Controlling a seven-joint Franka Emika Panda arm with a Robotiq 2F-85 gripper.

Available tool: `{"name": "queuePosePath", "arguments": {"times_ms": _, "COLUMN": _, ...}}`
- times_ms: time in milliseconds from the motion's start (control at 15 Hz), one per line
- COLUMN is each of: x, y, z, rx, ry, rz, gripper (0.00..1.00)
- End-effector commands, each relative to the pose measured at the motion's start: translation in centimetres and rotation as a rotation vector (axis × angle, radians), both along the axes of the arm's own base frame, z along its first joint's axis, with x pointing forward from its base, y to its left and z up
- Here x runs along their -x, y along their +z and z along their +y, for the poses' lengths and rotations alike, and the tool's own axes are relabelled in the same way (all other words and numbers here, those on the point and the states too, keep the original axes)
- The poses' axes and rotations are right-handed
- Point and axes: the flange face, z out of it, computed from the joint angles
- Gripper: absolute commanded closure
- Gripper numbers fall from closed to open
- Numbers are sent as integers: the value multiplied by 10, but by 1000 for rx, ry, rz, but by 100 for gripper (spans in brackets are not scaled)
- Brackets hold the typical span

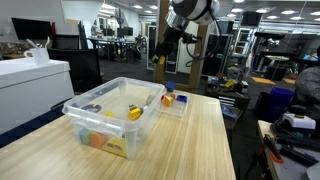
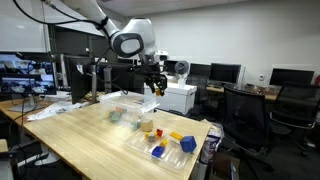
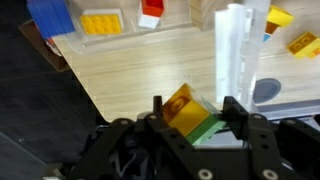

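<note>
In the wrist view my gripper (image 3: 195, 112) is shut on a block (image 3: 183, 106) with a yellow-orange top and a green underside, tilted between the two black fingers (image 3: 233, 110). In both exterior views the gripper (image 1: 162, 58) (image 2: 152, 86) hangs in the air above the wooden table (image 1: 190, 140), with the yellow of the block (image 1: 160, 62) showing at its tip. It is high above the far end of a clear plastic bin (image 1: 108, 118), whose wall (image 3: 236, 50) stands just ahead in the wrist view.
A shallow clear tray (image 1: 176, 102) (image 2: 168, 142) beside the bin holds blue, yellow and red blocks (image 3: 100, 22). The bin holds a few coloured blocks, one of them yellow (image 1: 135, 113). Office chairs (image 2: 250, 110), desks and monitors surround the table.
</note>
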Motion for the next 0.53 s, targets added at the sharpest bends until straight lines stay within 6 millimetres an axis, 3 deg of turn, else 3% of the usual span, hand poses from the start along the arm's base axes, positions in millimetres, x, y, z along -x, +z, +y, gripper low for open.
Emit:
{"name": "queuePosePath", "arguments": {"times_ms": 0, "x": 18, "y": -37, "z": -40, "rx": -42, "ry": -129, "rz": 89, "gripper": 63}}
{"name": "queuePosePath", "arguments": {"times_ms": 200, "x": 28, "y": -87, "z": -65, "rx": -72, "ry": -202, "rz": 204, "gripper": 63}}
{"name": "queuePosePath", "arguments": {"times_ms": 467, "x": 32, "y": -134, "z": -66, "rx": -109, "ry": -241, "rz": 305, "gripper": 63}}
